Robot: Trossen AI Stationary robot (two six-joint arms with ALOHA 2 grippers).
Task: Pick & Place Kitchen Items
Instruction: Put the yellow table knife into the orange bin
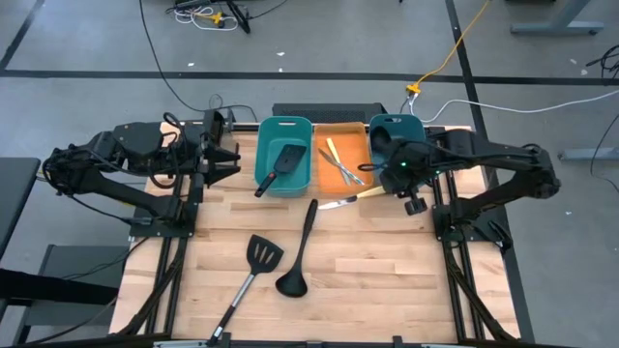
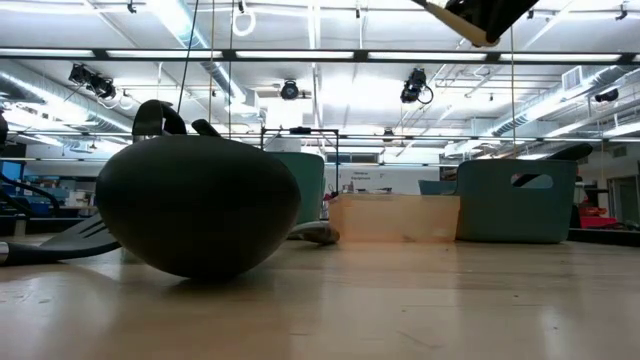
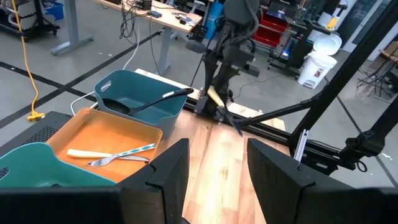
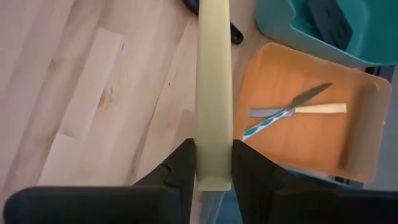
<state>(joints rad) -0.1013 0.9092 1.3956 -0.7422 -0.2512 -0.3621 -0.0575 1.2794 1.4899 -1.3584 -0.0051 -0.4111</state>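
Note:
My right gripper point(image 1: 375, 191) is shut on a pale-yellow-handled knife point(image 1: 345, 201) above the table, just in front of the orange bin point(image 1: 360, 145). The orange bin holds a white-handled knife point(image 4: 320, 109) and a teal-striped-handled knife. A black spatula point(image 1: 280, 164) leans in the left teal bin point(image 1: 286, 126). A black ladle point(image 3: 146, 102) lies in the right teal bin point(image 1: 379, 130). A black spatula point(image 1: 253, 271) and a black ladle point(image 1: 296, 259) lie flat on the table. My left gripper point(image 1: 224, 155) is open and empty by the left teal bin. My right gripper pinches the knife's pale yellow handle point(image 4: 213, 134) between its two fingers point(image 4: 180, 165), near the handle's end. The handle runs forward from the fingers, along them. The knife is lifted clear of the table; in the low view the gripper point(image 2: 478, 15) is high up.
The three bins stand in a row at the table's far edge. The ladle's bowl point(image 2: 200, 205) fills the low view's left. Bare wood point(image 1: 387, 280) lies at the near right of the table.

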